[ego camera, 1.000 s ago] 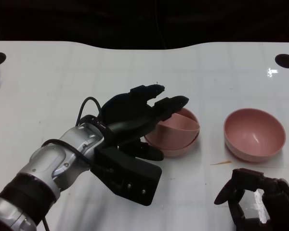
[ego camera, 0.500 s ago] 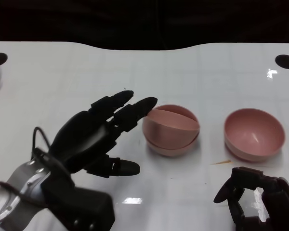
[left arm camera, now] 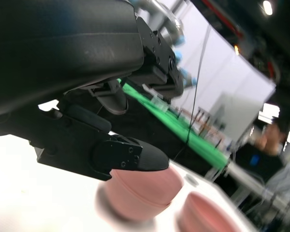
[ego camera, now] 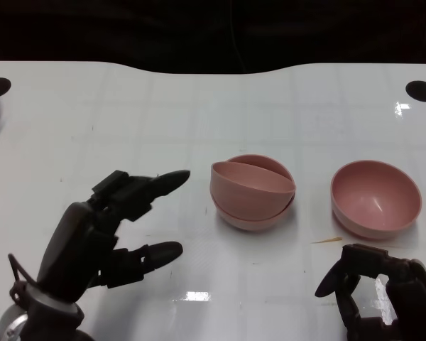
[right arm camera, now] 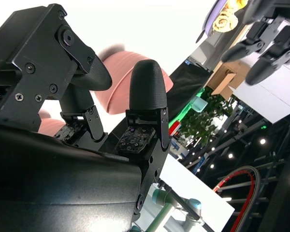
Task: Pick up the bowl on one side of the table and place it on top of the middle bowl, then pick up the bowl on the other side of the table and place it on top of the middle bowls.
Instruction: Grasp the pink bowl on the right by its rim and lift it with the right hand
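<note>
At the white table: left hand hovering empty, fingers partly spread, beside the two stacked pink bowls at centre | right hand waiting near-right, fingers loosely curled round nothing | remaining pink bowl sitting right; next move is calling for a rim grasp

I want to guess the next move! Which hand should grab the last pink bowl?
The right hand. It sits just below the lone bowl, empty. The left hand is to the left of the stacked bowls.
</note>
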Available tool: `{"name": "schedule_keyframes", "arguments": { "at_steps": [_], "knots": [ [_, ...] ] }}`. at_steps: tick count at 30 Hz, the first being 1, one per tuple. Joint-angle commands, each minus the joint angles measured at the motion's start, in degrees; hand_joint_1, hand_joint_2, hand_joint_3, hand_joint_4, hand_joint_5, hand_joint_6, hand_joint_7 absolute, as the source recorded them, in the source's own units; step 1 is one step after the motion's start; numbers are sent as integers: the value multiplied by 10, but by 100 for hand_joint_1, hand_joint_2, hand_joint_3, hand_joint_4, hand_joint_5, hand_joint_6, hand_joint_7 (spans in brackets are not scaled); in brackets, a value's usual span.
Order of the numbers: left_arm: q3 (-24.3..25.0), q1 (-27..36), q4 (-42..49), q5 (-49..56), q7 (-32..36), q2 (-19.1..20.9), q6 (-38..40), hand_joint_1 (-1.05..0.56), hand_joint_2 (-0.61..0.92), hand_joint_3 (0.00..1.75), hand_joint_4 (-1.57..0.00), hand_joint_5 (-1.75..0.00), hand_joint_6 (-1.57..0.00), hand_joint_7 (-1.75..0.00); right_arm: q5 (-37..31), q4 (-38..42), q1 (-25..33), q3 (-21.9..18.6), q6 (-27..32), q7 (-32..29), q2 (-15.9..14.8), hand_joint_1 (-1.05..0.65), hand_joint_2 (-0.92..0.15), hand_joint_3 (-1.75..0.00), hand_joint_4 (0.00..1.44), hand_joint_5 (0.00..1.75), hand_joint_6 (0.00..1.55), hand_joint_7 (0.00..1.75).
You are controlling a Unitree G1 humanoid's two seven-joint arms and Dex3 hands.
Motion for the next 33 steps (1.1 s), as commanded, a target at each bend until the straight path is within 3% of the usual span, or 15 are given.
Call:
{"name": "schedule_keyframes", "arguments": {
  "at_steps": [1,4,5,6,9,10,14,18,20,23,25,27,28,30,33],
  "knots": [
    [13,9,16,-36,-19,-8,-20,-34,92,18,-42,-112,-60,-50,8,1,1,-5,-3,-3,-4,9,-14,-159,85,159,90,119],
    [20,11,20,-48,-34,-15,-27,-33,92,18,-43,-113,-60,-51,8,2,0,-4,-3,-3,-4,9,-14,-160,85,159,90,119],
    [13,27,18,-119,-72,-30,-16,-32,92,18,-45,-113,-62,-53,11,2,0,-4,-4,-2,-4,9,-14,-160,85,159,90,119],
    [7,43,15,-185,-108,-44,-3,-14,86,36,-61,-128,-75,-78,13,2,1,-5,-3,-1,-4,9,-14,-160,85,159,90,119],
    [4,68,-3,-305,-191,-67,35,3,51,117,-71,-155,-76,-125,14,2,1,-5,-3,-1,-5,9,-15,-159,85,158,90,119],
    [9,71,-8,-317,-205,-71,43,4,48,126,-72,-160,-75,-133,13,3,1,-5,-5,-3,-5,9,-15,-159,86,158,90,119],
    [27,82,-22,-360,-271,-82,74,5,44,139,-81,-174,-76,-155,9,5,0,-8,-7,-6,-6,10,-15,-158,86,157,91,119],
    [46,86,-25,-349,-293,-93,85,5,40,147,-92,-175,-80,-162,-1,-2,2,-13,-2,-12,-9,9,-15,-157,86,157,90,118],
    [52,89,-27,-360,-308,-101,101,3,40,146,-95,-175,-81,-164,14,0,-1,-15,-13,-12,-8,8,-20,-154,84,155,89,117],
    [62,93,-33,-374,-329,-112,126,3,41,145,-96,-175,-80,-167,18,-17,-1,-22,-5,-10,-11,2,-40,-125,78,147,81,107],
    [68,95,-38,-377,-339,-119,140,2,42,145,-97,-175,-80,-169,-5,-45,3,-33,21,-11,-18,2,-48,-107,71,121,73,84],
    [74,96,-41,-375,-346,-125,145,2,42,145,-98,-175,-80,-170,-26,-91,14,-42,71,0,-24,-7,-53,-90,68,99,68,61],
    [77,96,-42,-373,-349,-127,146,2,42,146,-98,-175,-80,-170,-31,-115,19,-45,95,8,-27,-12,-60,-73,61,90,65,49],
    [83,98,-45,-373,-355,-131,150,1,41,146,-98,-175,-79,-171,-41,-162,28,-49,145,27,-32,-20,-76,-36,46,80,57,33],
    [90,98,-45,-372,-366,-136,151,0,40,146,-98,-175,-79,-171,-79,-237,40,-53,244,58,-36,-34,-87,-9,31,73,45,22]
  ]
}}
